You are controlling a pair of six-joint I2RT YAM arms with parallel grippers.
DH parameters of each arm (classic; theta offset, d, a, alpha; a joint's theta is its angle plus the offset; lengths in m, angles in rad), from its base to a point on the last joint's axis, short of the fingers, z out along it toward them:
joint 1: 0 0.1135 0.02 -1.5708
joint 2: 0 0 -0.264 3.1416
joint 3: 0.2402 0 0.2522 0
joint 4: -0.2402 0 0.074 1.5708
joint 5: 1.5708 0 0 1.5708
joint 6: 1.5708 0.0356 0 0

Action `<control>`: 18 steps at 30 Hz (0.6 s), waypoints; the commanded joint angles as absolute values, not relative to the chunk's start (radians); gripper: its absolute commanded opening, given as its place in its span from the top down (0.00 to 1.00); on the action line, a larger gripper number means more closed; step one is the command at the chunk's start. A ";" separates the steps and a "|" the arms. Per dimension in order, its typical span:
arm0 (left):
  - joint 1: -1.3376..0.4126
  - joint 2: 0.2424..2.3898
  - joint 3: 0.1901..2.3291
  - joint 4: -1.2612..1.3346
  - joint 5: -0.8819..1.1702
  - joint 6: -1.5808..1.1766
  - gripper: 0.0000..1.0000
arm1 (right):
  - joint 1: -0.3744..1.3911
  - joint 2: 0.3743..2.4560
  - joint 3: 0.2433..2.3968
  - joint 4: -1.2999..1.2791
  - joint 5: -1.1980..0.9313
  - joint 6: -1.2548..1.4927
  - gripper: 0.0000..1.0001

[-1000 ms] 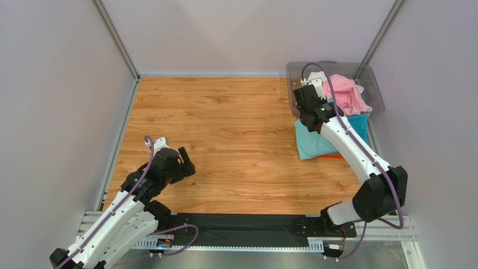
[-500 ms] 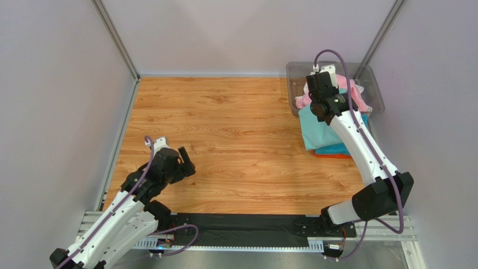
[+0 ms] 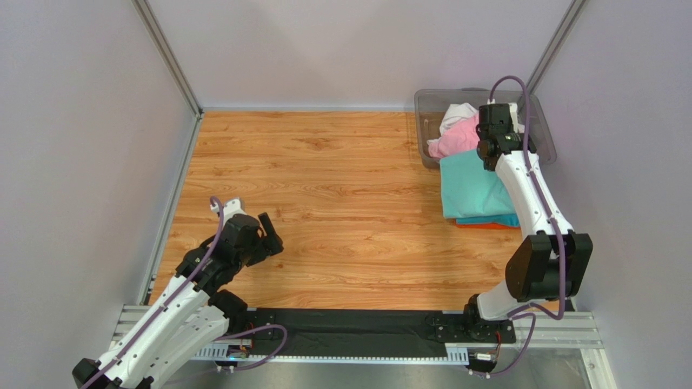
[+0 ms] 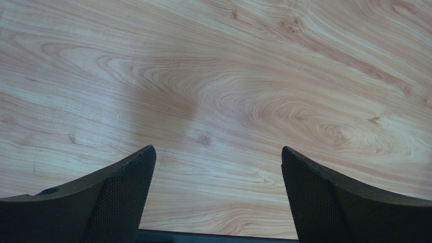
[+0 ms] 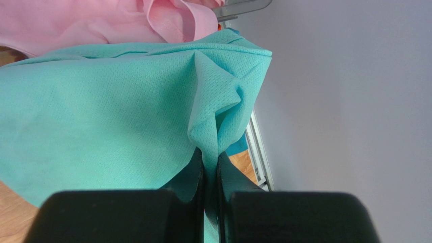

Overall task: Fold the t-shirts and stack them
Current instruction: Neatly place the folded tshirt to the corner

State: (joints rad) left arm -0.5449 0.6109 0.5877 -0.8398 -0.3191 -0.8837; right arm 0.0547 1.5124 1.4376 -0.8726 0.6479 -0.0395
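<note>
1. Broadly, wooden table (image 3: 325, 186): bare grain under the left gripper (image 4: 215, 152), jaws spread wide, nothing between them.
2. At the far right corner, clear grey bin (image 3: 424, 109), with pink t-shirt (image 3: 452, 139) and white t-shirt (image 3: 461, 112) bunched loosely inside.
3. Just in front of the bin, mint green t-shirt (image 3: 473, 182), lying as a flat rectangle on top of a teal blue t-shirt (image 3: 497, 220) and an orange t-shirt (image 3: 479, 225); only slivers of those two showing.
4. Right gripper (image 5: 209, 159) pinched tight on a small puckered ridge of the mint cloth, near its edge by the right wall.
5. Probably light, limp, thin knit: drapes and slides, no stiffness at all. Best taken at a hem or corner, not mid-panel, lest the folds drag open.
6. Hard to tell: whether the pinch catches one layer or several; how neatly the lower shirts lie; what sits beneath the pink; right fingertips hidden from above by the wrist.
</note>
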 commanded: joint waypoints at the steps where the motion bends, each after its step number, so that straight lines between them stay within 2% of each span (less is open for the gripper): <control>1: -0.548 0.618 0.586 -0.819 -0.316 -0.865 0.00 | -0.021 1.542 1.440 -0.782 0.566 -0.086 1.00; 18: -0.548 0.630 0.583 -0.813 -0.311 -0.857 0.00 | -0.215 1.738 1.448 -0.727 0.451 -0.023 0.98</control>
